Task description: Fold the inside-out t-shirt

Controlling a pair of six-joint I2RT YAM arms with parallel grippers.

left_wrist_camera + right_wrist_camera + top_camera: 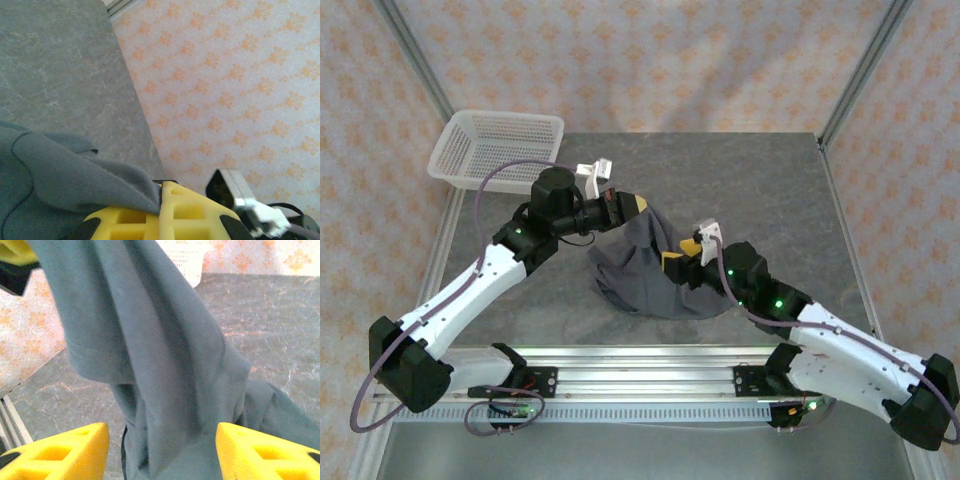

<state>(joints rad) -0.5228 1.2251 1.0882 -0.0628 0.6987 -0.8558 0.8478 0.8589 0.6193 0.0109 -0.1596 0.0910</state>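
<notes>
The left tool (638,207), clamped on the inside-out t-shirt (645,275)'s upper edge, holds it draped above the bench (770,180) so the right tool (678,255), spread apart astride its lower folds, can seemingly take hold.

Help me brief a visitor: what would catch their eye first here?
The grey t-shirt, hanging bunched at mid-table from the shut left gripper. Next, the right gripper open beside it, yellow fingers astride the cloth, and a white basket at the far left corner.
</notes>
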